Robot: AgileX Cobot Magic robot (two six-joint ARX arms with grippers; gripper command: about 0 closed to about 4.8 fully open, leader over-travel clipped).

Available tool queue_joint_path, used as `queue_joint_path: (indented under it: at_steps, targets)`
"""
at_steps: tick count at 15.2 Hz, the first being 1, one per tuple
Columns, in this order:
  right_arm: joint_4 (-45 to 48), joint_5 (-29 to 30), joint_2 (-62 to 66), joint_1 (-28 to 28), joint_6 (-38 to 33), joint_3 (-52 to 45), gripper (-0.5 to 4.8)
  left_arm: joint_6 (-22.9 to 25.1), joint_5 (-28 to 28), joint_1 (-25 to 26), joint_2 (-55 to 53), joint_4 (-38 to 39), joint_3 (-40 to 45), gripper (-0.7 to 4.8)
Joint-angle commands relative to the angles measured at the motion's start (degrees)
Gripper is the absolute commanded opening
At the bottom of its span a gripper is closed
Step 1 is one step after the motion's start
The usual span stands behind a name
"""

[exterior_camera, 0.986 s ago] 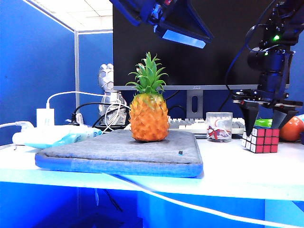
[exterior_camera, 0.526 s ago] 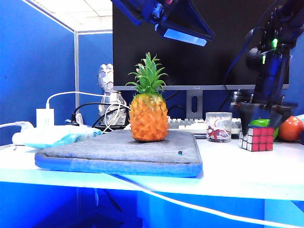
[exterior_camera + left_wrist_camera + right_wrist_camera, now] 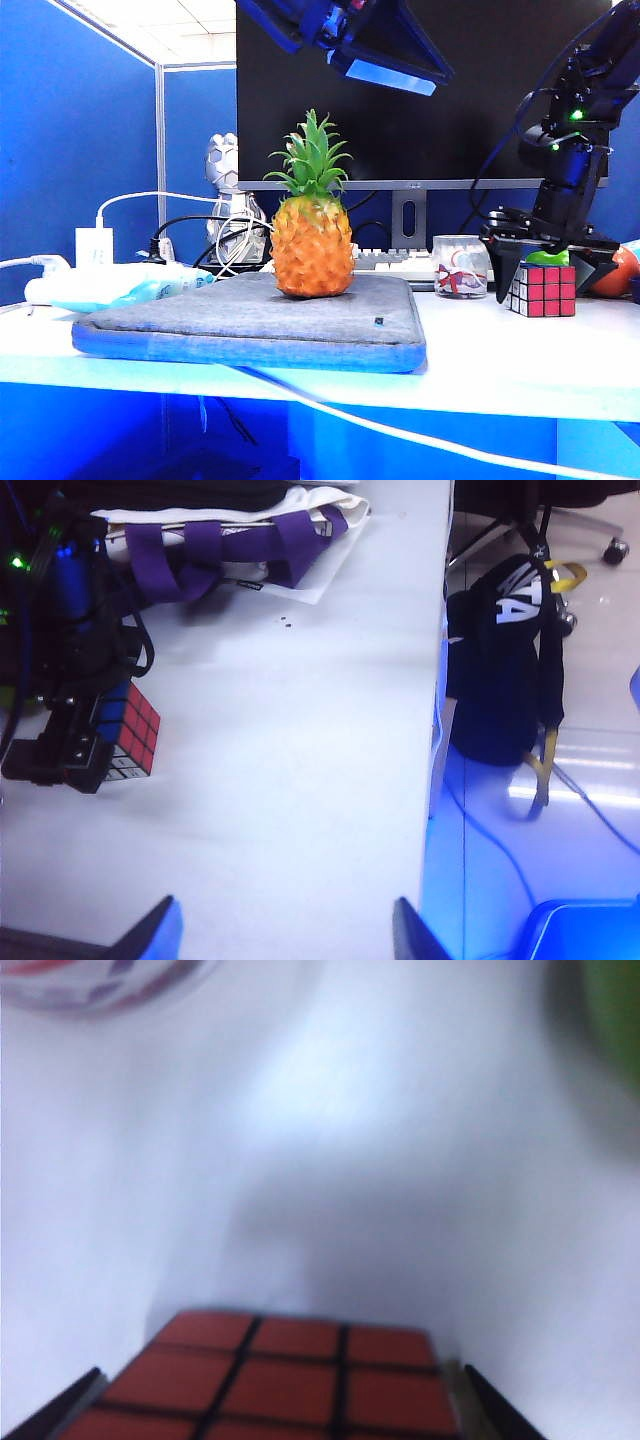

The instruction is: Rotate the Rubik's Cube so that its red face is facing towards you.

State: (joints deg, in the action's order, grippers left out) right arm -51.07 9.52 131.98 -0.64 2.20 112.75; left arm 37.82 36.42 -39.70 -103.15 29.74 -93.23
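We see the Rubik's Cube (image 3: 543, 290) near the desk's (image 3: 500, 360) right edge, red face (image 3: 552, 292) front, right gripper (image 3: 549, 262) fingers spread astride it, left gripper (image 3: 280, 935) raised above the desk, fingers apart, empty.

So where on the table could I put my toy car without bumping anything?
The widest bare patch is the white table in front, between the grey pad and the Rubik's Cube. It is crowded near the cube: the right hand straddles it, with the glass beside it. Behind the pad lie cables and the keyboard.
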Motion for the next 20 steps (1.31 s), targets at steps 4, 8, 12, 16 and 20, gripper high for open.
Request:
queue_joint_path:
  at_steps: [4,8,12,16,20]
  targets:
    - [-5.46,-4.61,-7.72,0.44,2.08,1.95,4.79,-7.5,-3.28,-0.04,0.48,-3.21,-1.99,2.85]
    - [-7.45,-2.56,-16.28,2.01,2.56,1.95,4.79,-9.29,-11.93,-0.02,2.49,-2.67,-3.32,2.85]
    - [-4.0,13.11,-30.86,4.55,1.88,1.95,-0.06,-12.92,-22.29,3.63,10.78,-3.87,-3.26,2.67]
    - [-4.35,13.09,-45.03,4.74,2.45,1.73,-0.06,-18.84,-19.52,11.37,16.96,-2.29,-3.17,2.41]
    - [-6.12,10.56,-59.71,4.74,4.07,1.66,-0.06,-17.88,-19.67,16.06,23.74,1.46,-3.15,2.4]
